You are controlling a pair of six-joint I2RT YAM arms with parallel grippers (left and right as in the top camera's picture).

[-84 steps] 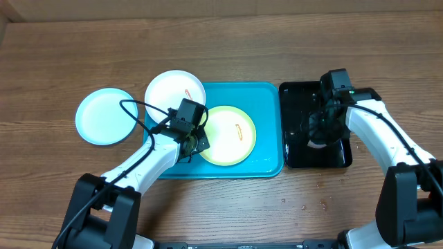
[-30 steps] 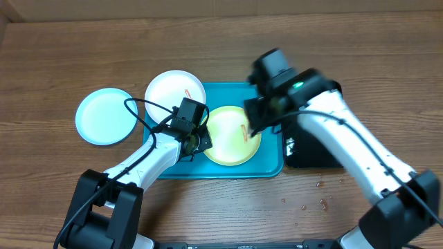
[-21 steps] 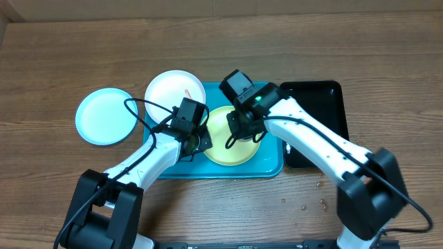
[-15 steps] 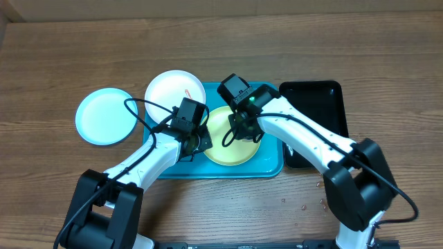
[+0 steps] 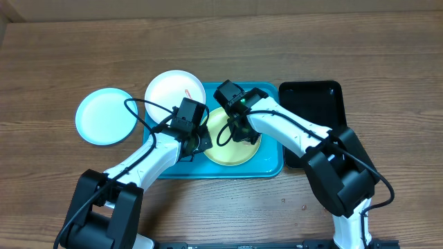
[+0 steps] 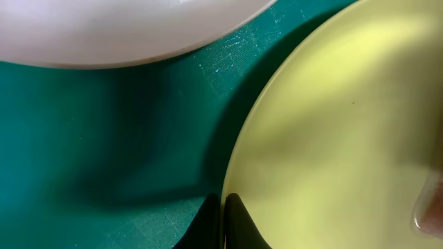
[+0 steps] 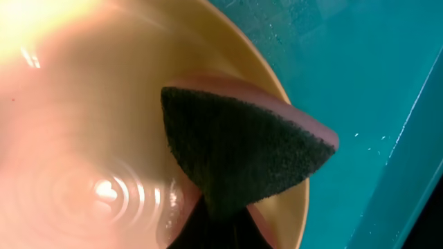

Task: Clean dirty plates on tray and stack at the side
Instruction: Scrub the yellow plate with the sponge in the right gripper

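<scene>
Three plates (image 5: 174, 90): left claw (image 6: 223, 202) pinches the yellow-green plate (image 5: 239, 152), right claw (image 5: 232, 132) one sponge (image 7: 242, 152).

Bench (image 5: 387, 55) - wood, clear grain, matt brown. Tray (image 5: 270, 162) - turquoise plastic with a soft sheen. Close up it has a fine cross-hatched texture and a few water beads.

3 plates, all smooth plastic:
- yellow-green plate (image 5: 232, 153): wet-looking and glossy, faint concentric rings moulded in its floor
- white plate (image 5: 169, 88): satin
- pale blue plate (image 5: 104, 116): satin, slightly shinier at the rim

Sponge (image 7: 242, 152) - dark, coarse fibrous scouring face over a smoother pink foam layer. Black tray (image 5: 315, 97) - hard plastic, high gloss, throws reflections. Arm shells (image 5: 149, 158) - smooth white plastic, near matt, with black matt housings at joints and wrists.
</scene>
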